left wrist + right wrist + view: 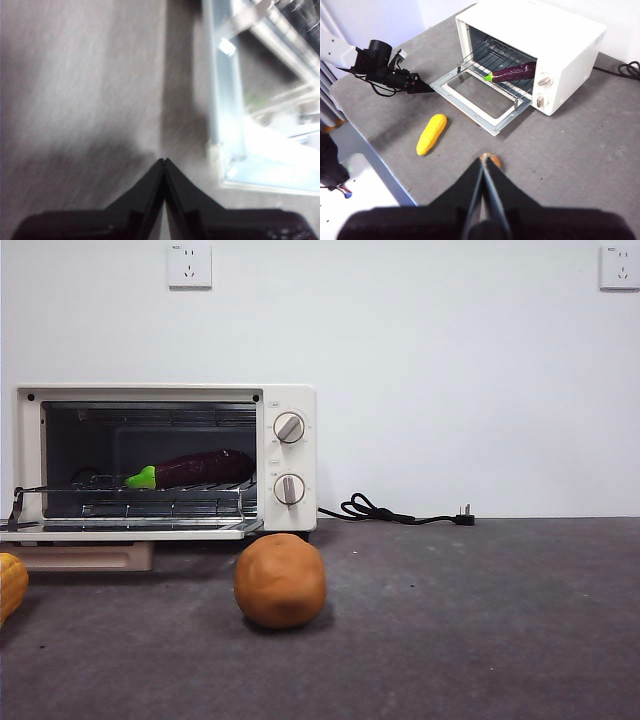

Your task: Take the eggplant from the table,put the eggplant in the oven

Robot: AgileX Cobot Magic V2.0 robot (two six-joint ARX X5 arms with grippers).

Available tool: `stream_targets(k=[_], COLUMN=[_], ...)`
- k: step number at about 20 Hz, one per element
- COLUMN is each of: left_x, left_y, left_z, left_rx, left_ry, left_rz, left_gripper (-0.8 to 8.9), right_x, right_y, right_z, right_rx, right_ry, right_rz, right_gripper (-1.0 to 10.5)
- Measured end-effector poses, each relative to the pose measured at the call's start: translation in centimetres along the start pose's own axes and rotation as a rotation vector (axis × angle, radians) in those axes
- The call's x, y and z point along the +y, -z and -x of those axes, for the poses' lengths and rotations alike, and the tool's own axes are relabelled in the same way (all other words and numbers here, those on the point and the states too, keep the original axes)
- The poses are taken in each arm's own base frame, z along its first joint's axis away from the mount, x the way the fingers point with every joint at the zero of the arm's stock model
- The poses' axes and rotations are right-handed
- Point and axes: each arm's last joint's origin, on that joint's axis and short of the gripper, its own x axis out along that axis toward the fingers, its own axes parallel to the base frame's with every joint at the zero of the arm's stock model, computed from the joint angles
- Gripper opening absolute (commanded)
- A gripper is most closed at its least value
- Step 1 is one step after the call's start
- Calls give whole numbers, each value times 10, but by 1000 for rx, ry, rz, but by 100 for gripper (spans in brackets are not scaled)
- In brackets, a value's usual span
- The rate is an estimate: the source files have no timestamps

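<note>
The dark purple eggplant (190,469) with its green cap lies on the wire rack inside the cream-white oven (290,400), whose glass door (130,532) hangs open and flat. In the right wrist view the eggplant (512,72) rests lengthwise inside the oven (540,30). My left gripper (164,161) is shut and empty, low over the table (80,75) beside the edge of the open door (260,150); it also shows as the left gripper (422,88) in the right wrist view. My right gripper (484,161) is shut and empty, high above the table. Neither arm appears in the front view.
A round orange-brown lump (280,580) sits on the table in front of the oven's knobs, partly hidden under my right gripper as the lump (494,161). A yellow corn cob (432,133) lies left of the door. A black power cable (395,512) trails right of the oven.
</note>
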Motion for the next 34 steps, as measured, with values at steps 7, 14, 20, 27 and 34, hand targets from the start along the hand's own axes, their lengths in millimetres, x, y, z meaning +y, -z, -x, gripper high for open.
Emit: stream_targets(k=[7, 14, 20, 27, 34], left_x=[0, -4, -11, -26, -56], left_y=[-4, -12, -22, -36, -71], left_z=[-2, -4, -4, -8, -14], left_rx=[-32, -79, -121, -141, -150], left_ry=[90, 185, 274, 373, 441], left_rz=[3, -2, -7, -11, -93], left_gripper=[-6, -6, -6, -6, -6], right_x=[-1, -1, -1, -2, -2], right_y=[0, 0, 0, 0, -1], right_z=[0, 0, 0, 0, -4], right_rx=[0, 0, 1, 1, 10], right_ry=[38, 39, 49, 52, 52], right_rz=[0, 0, 0, 0, 0], right_gripper=[-12, -12, -12, -12, -12])
